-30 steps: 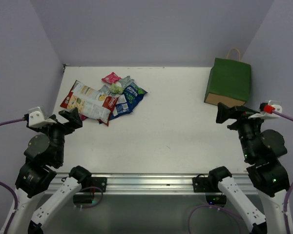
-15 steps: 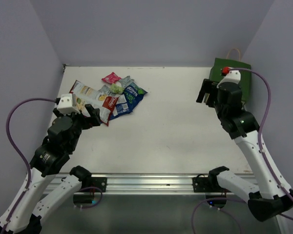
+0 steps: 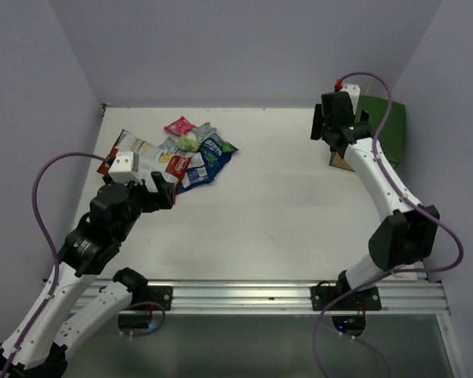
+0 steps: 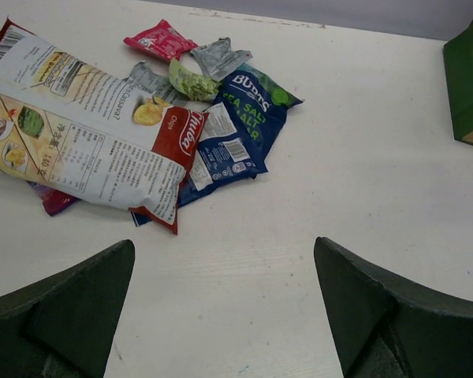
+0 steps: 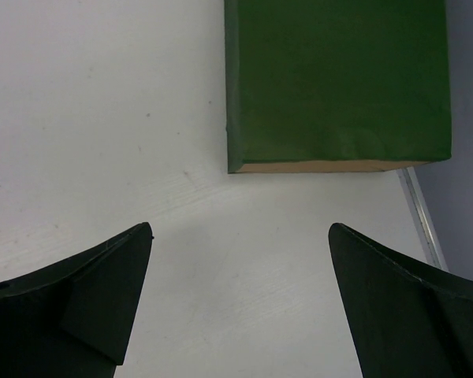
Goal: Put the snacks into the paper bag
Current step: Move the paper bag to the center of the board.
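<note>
left gripper (image 4: 225, 315): jaws spread wide with nothing between them; it hangs over the counter (image 3: 268, 205), just on the near side of the snack pile (image 3: 177, 153)
chip bag (image 4: 87, 134): the big white-red-yellow packet, lying flat at the left of the pile, on top of a purple packet (image 4: 54, 198) and part of the blue one
blue packet (image 4: 244, 118): on the right side of the pile, partly tucked under the chip bag's red corner
small packets: pink packet (image 4: 159, 39), silver-grey packet (image 4: 218, 57) and green packet (image 4: 191, 83) are bunched at the far edge, touching one another
snack handling: they look light, air-puffed and crinkly, with slick foil that could slip from a grip; the contents would crush easily, so a gentle pinch on a flat sealed seam or a corner looks safer than squeezing the belly; the chip bag's near red corner is the closest free edge
right gripper (image 5: 236, 307): jaws wide apart and empty, poised above the counter just short of the paper bag's tan edge
paper bag (image 5: 335, 79): at the far right of the counter, well apart from the snacks; green face up, kraft strip along its near side; it seems to lie on its side, mouth not in view
bag handling: thin, light paper, likely to slide or fold if pushed; it probably needs standing up and steadying by the rim first
</note>
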Robot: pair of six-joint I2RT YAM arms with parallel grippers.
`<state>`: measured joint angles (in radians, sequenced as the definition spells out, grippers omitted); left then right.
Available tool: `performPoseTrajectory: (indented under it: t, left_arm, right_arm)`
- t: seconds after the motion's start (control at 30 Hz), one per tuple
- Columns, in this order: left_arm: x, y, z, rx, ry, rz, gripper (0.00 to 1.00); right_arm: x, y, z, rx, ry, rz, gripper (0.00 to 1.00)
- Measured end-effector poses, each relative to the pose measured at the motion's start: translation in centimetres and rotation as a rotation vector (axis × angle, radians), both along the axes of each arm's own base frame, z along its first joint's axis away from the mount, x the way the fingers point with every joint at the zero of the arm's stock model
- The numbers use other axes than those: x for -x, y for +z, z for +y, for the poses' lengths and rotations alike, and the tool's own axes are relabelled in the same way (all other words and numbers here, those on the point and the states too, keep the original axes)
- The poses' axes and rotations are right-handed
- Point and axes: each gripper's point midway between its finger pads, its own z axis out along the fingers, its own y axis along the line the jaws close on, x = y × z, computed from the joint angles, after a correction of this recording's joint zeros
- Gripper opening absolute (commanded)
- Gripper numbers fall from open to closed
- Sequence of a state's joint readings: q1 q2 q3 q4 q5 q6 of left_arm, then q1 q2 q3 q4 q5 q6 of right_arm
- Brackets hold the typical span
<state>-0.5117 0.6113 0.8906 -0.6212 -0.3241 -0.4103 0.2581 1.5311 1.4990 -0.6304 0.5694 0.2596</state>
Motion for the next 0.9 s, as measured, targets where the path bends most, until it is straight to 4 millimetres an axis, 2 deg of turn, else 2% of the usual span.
performPoseTrajectory:
  t: [0.1, 0.2, 0.37, 0.63, 0.77, 0.9]
  left_arm:
    - [0.0, -0.4, -0.1, -0.003, -0.008, 0.011, 1.00]
    - [0.0, -0.5, -0.3, -0.005, -0.012, 0.018, 1.00]
    - [0.0, -1.1, -0.3, -0.016, -0.014, 0.040, 1.00]
    - [0.2, -1.5, -0.2, -0.022, -0.013, 0.055, 1.00]
    - [0.1, -1.6, -0.2, -0.021, -0.011, 0.064, 1.00]
    - [0.0, -2.1, -0.4, -0.025, -0.008, 0.085, 1.00]
  right_arm:
    - [-2.0, -2.6, -1.7, 0.022, -0.051, 0.068, 0.97]
    - [-3.5, -5.3, -3.2, 0.042, -0.088, 0.134, 0.88]
    - [-5.3, -8.5, -4.7, 0.068, -0.109, 0.208, 0.77]
    - [-8.8, -11.6, -6.0, 0.088, -0.122, 0.255, 0.60]
    - [-9.6, -12.2, -6.4, 0.103, -0.130, 0.260, 0.52]
    - [-9.8, -12.5, -6.7, 0.120, -0.137, 0.265, 0.39]
